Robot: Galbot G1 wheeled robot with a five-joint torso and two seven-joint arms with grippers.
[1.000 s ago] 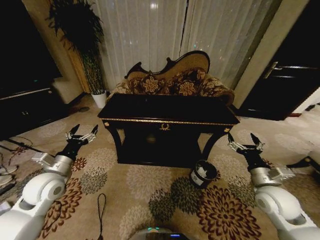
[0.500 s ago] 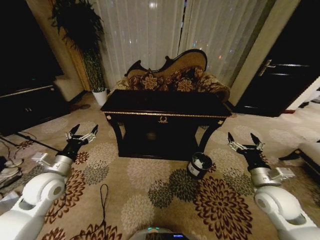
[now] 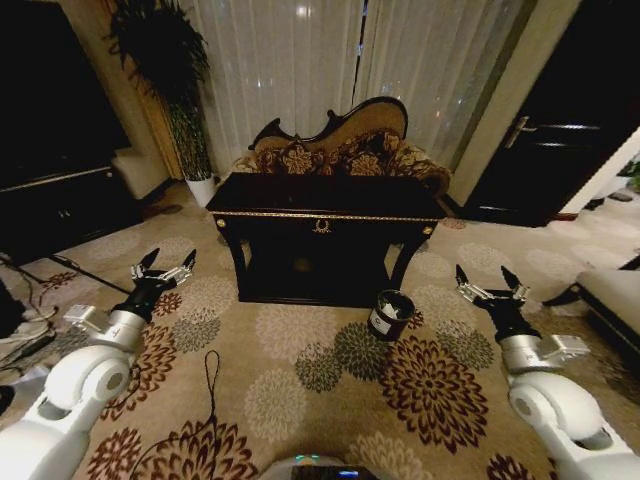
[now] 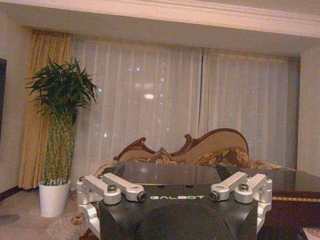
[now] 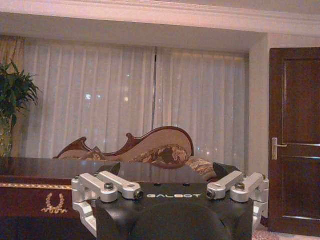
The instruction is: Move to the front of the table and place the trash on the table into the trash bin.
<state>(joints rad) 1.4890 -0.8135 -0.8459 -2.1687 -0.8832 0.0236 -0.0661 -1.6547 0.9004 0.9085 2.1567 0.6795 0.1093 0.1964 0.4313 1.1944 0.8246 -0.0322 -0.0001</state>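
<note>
**Facing the dark worktop across a flowered carpet**

Standing well back from the large glossy black-brown wooden worktop with gold trim (image 3: 325, 205), the robot holds both arms out low in front of it, one to each side. The left tool (image 3: 164, 268) hangs over the carpet on the left with its black-tipped fingers spread apart and nothing between them. The right tool (image 3: 488, 282) mirrors it on the right, fingers likewise apart and bare.

The small round black trash bin with a white label (image 3: 389, 314) stands on the patterned floral carpet (image 3: 300, 370), just beside the worktop's front right leg and nearer the right arm than the left. The worktop's dark surface shows no trash on it.

Behind the worktop sits a carved-back sofa with floral upholstery (image 3: 340, 140), touching or nearly touching its far edge. A tall leafy plant in a white pot (image 3: 200, 190) stands off to the left, before pale pleated curtains (image 3: 290, 70). A dark wooden door (image 3: 560, 130) fills the right.
</note>
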